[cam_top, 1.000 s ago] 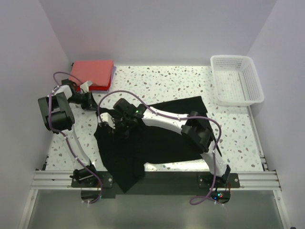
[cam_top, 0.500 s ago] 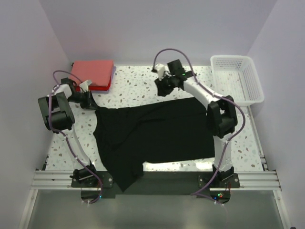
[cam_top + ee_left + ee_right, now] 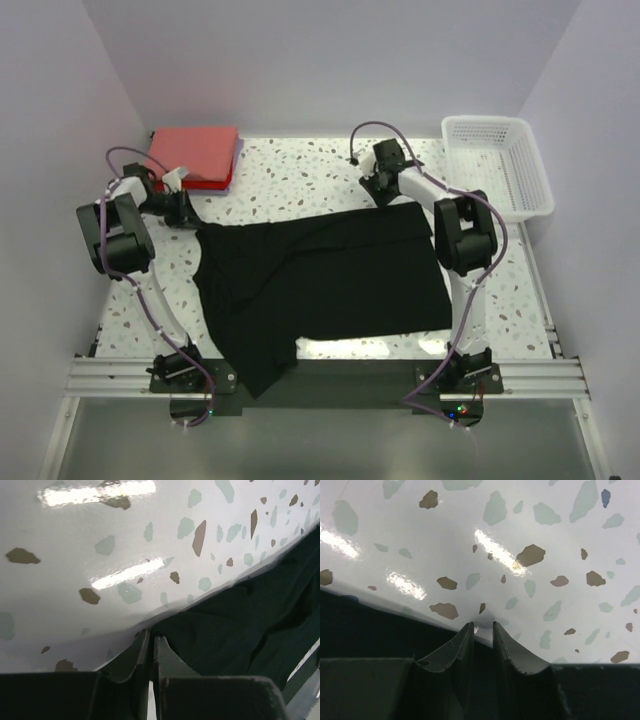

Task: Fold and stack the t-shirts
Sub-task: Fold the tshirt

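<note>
The black t-shirt (image 3: 330, 275) lies spread across the middle of the table, with a sleeve hanging over the near edge. My left gripper (image 3: 192, 218) is shut on its far left corner, low on the table; in the left wrist view the jaws (image 3: 151, 636) close on the dark cloth (image 3: 240, 625). My right gripper (image 3: 388, 195) is at the shirt's far edge towards the right. Its jaws (image 3: 483, 626) stand narrowly apart with nothing pinched between them. A folded coral-red t-shirt stack (image 3: 195, 152), with a thin purple-blue one at its edge, sits at the back left.
A white lattice basket (image 3: 533, 165) stands at the back right corner. White walls close in the left, back and right sides. The speckled tabletop (image 3: 300, 175) shows between the stack and the basket.
My right arm swung from the shirt's left side to the back right, empty, then lowered to the shirt's far edge. My left gripper stayed put.
</note>
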